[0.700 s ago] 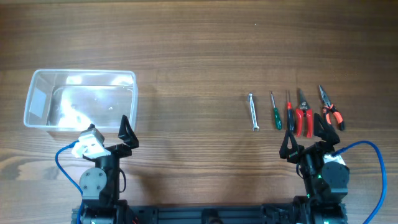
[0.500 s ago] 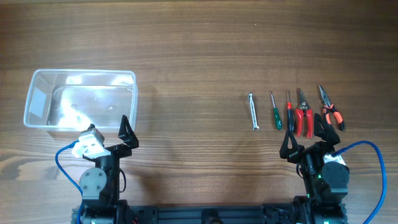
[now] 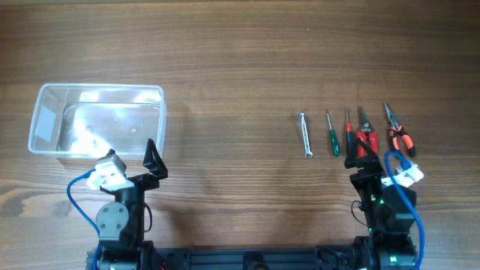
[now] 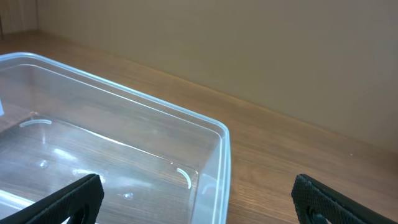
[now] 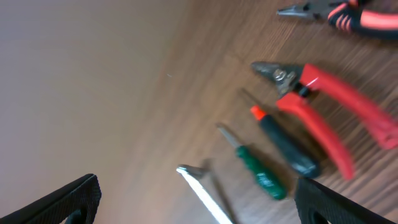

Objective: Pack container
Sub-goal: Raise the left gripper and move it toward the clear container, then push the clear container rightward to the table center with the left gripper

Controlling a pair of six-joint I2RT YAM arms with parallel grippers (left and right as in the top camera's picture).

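The container (image 3: 101,88) is a clear plastic bin standing empty at the left of the table. In the left wrist view its far right corner (image 4: 221,132) lies between the fingers. My left gripper (image 3: 129,162) (image 4: 199,205) is open and empty just in front of it. A row of hand tools lies at the right: a silver wrench (image 3: 305,135) (image 5: 200,185), a green screwdriver (image 3: 331,135) (image 5: 256,168), a red-and-black screwdriver (image 3: 348,133) (image 5: 285,144), red pliers (image 3: 366,141) (image 5: 333,112) and orange pliers (image 3: 399,133) (image 5: 351,11). My right gripper (image 3: 373,160) (image 5: 200,210) is open and empty, rolled sideways just in front of the tools.
The wooden table (image 3: 240,60) stretches between the container and the tools. Blue cables loop beside both arm bases near the front edge. A plain wall shows behind the table in both wrist views.
My right wrist has rolled to one side and moved a little toward the tools. The left arm, the container and the tools have not moved.
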